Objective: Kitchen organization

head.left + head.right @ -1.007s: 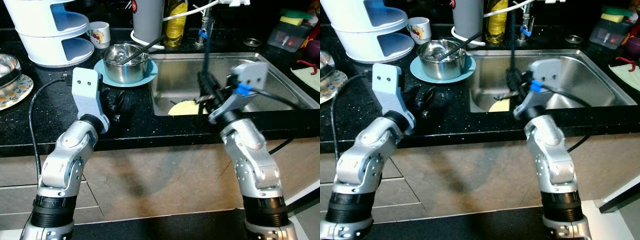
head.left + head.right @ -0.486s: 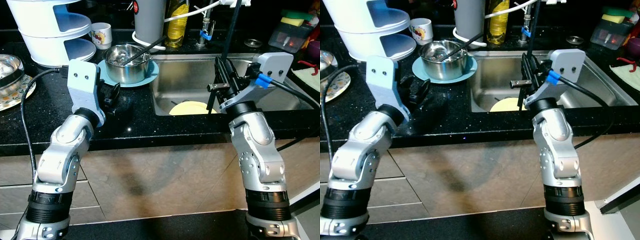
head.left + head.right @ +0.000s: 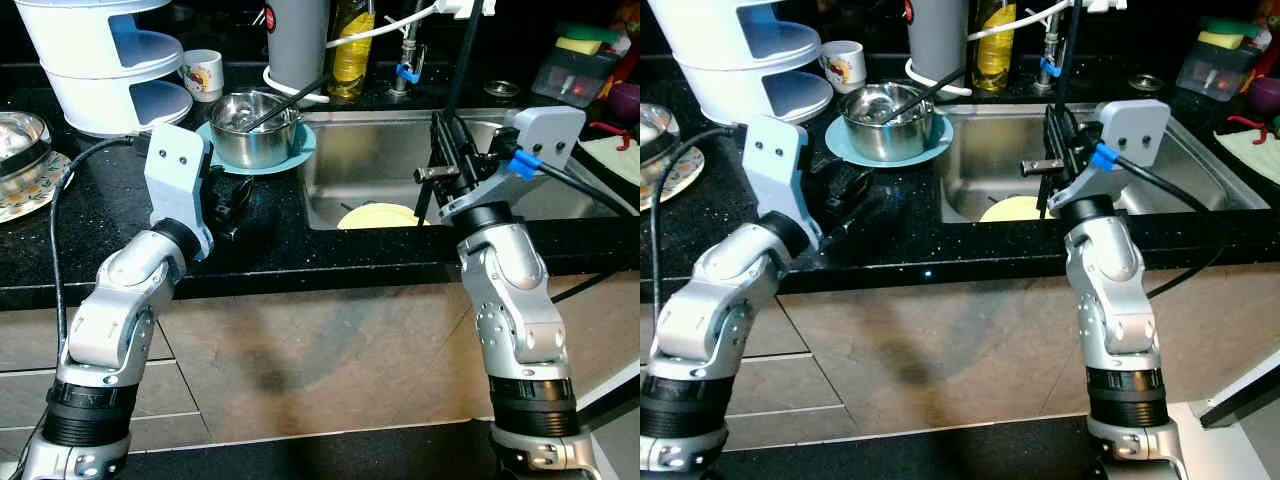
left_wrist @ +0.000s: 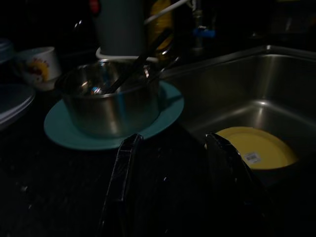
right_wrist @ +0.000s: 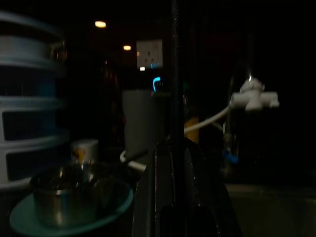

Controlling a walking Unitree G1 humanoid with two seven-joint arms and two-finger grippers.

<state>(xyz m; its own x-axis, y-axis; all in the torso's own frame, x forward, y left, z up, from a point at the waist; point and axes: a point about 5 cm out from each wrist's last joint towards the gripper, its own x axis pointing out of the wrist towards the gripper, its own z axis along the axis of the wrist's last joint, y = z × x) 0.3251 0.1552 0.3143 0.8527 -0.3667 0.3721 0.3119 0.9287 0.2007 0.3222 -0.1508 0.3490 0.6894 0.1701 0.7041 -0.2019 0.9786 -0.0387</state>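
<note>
Two grippers are up at the black counter, and we judge the right one is mid-step. Our right gripper [image 3: 440, 150] hangs over the sink [image 3: 370, 140], clenched on a long thin black utensil [image 3: 462, 60] whose handle runs nearly straight up out of the fingers, past the tap. Directly below and slightly toward us lies the yellow plate [image 3: 378, 215] on the sink floor. Our left gripper [image 4: 173, 163] hovers low over the counter with fingers spread and nothing between them, just short of the steel bowl [image 3: 247, 125] on its teal plate [image 3: 297, 155]. That bowl, already holding dark utensils, sits to the left of the held handle, nearer our left arm.
</note>
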